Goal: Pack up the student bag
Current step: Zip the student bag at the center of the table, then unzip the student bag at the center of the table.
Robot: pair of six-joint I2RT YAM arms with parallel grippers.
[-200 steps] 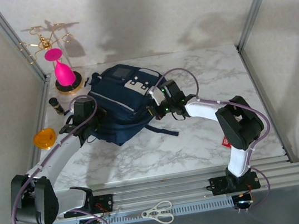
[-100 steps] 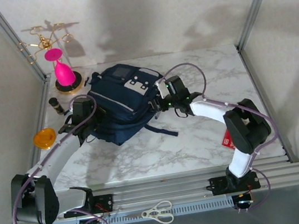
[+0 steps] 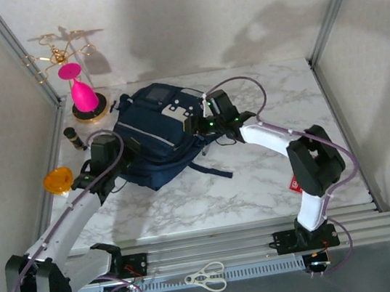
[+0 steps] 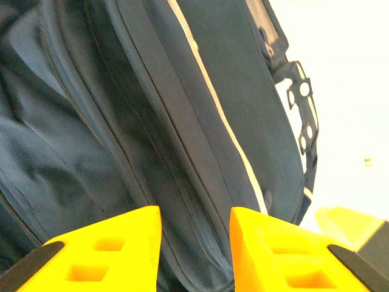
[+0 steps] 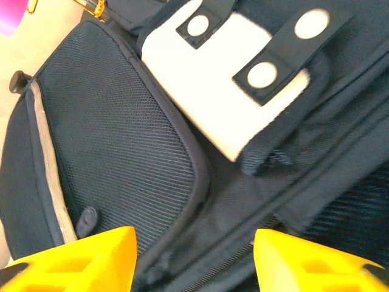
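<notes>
From above, the student bag (image 3: pixel 155 137) lies whole on the table (image 3: pixel 272 171); wrist views show the left hand (image 4: pixel 195 240) and right hand (image 5: pixel 194 258) open over its fabric.

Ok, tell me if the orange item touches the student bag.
Apart. The top external view shows the orange item at the table's left edge, bare marble and the left arm separating it from the student bag.

Far-left corner: pink vase (image 3: pixel 83 95), gold wire stand (image 3: pixel 56 53) behind it. Left edge — dark cylinder (image 3: pixel 73 138), orange funnel (image 3: pixel 58 180). Scissors (image 3: pixel 206 277) on the near rail.
</notes>
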